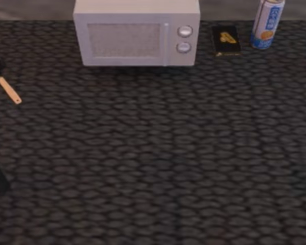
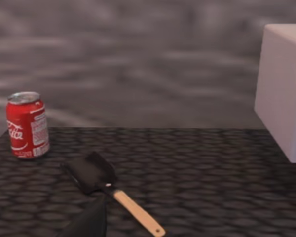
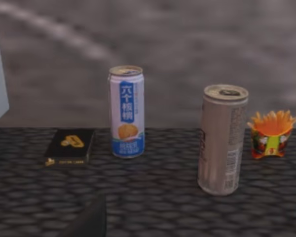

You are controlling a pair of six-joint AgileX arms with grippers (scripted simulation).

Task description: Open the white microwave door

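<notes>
At the surface's far edge the door (image 1: 123, 40) sits closed, facing us for an easy reach. We cannot tell either claw's state; neither arm has approached.

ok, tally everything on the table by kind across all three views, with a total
Microwave: 1, white microwave door shut
Cans: 3 (red cola can, blue-white can, silver can)
Spatula: 1
Black box: 1
Fries carton: 1
Total: 7
</notes>
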